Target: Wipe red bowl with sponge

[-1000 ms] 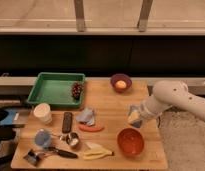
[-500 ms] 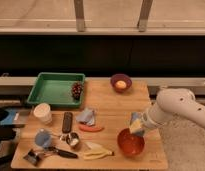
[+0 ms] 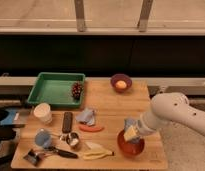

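A wooden bench (image 3: 108, 107) stood before a dark low wall, with a pale sill and two window uprights above it.

The red bowl (image 3: 131, 147) sat at the bench's near right corner, mouth upward; being round, it had no long axis. The white arm (image 3: 168, 112) reached in from the bowl's right. Its claw (image 3: 132, 132) hung just over the bowl's rim, closed on one yellow sponge (image 3: 129, 134). The sponge tilted down into the bowl. Its long axis could not be made out, nor whether it touched the bowl.

Everything else lay left of or beyond the red bowl:
- one banana (image 3: 98, 151) just left of it
- one red-orange strip (image 3: 91, 128) and one blue cloth (image 3: 87, 116) up-left
- one black remote (image 3: 67, 122), one metal cup (image 3: 72, 140), one blue cup (image 3: 42, 138), one white cup (image 3: 42, 113) and one black-handled tool (image 3: 48, 152) farther left
- one green tray (image 3: 53, 90) far up-left, with a dark cluster (image 3: 76, 90) at its right edge
- one purple bowl (image 3: 121, 82) straight beyond, holding something orange
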`<state>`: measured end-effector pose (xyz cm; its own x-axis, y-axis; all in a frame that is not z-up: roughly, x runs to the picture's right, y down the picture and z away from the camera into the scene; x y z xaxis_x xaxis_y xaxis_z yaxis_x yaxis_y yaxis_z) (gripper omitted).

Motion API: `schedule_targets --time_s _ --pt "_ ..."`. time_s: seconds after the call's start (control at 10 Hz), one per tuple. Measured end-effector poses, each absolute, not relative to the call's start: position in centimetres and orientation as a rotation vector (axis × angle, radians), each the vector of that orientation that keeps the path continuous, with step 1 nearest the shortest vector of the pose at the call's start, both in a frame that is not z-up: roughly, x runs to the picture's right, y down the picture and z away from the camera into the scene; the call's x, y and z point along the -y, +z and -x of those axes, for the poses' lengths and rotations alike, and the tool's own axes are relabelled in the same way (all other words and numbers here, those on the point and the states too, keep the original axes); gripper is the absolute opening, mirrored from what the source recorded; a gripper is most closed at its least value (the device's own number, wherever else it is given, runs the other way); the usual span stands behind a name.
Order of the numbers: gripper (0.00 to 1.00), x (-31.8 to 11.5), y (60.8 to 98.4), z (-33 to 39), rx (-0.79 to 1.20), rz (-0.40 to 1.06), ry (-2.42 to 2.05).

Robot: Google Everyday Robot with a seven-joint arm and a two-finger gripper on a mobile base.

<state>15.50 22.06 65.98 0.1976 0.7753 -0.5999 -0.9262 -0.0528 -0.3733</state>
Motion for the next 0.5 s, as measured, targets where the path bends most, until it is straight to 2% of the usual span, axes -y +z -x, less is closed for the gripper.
schedule_targets --time_s 0.5 --pt "0.00 -22.5 66.4 -12.9 -0.226 0.851 1.336"
